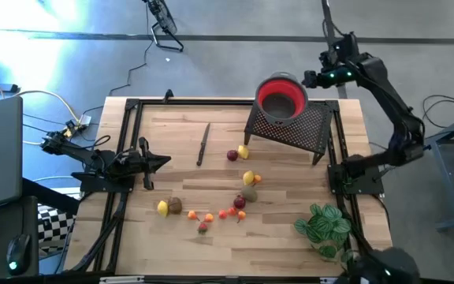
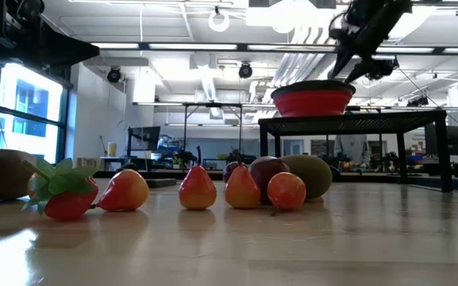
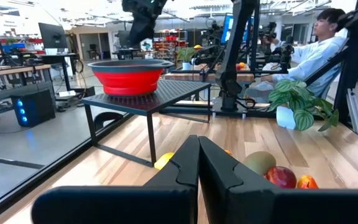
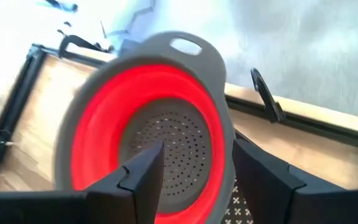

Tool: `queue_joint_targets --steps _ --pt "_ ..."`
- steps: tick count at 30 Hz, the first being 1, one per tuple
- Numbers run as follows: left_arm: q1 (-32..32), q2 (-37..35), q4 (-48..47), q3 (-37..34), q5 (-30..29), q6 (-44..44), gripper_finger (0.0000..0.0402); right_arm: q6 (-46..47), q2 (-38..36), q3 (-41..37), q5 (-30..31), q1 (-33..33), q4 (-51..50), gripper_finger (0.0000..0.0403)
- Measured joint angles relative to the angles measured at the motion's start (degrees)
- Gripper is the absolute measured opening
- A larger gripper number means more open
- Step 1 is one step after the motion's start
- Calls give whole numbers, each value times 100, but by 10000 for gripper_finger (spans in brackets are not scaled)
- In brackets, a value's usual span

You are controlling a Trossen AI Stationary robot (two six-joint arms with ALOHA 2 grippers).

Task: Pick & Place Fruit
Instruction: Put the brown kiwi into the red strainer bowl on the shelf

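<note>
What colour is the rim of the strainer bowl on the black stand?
Grey, around a red perforated strainer bowl; right wrist view shows it best.

A robotics lab or open workshop: exposed ceiling ducts (image 2: 205, 75) and strip lights overhead, a grey concrete floor (image 1: 235, 67), far workstations with monitors (image 3: 50, 36), and a seated person (image 3: 309, 53) beyond the wooden bench (image 1: 211, 170).
</note>
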Motion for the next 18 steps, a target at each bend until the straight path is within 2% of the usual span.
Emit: queue_joint_targets --steps 6,18 --pt "0 1 1 0 1 0 0 -44 -716 4 -175 0 -87 168" --pt "-1 0 1 0 2 -42 0 -738 -1926 -54 -303 0 -1283 28"
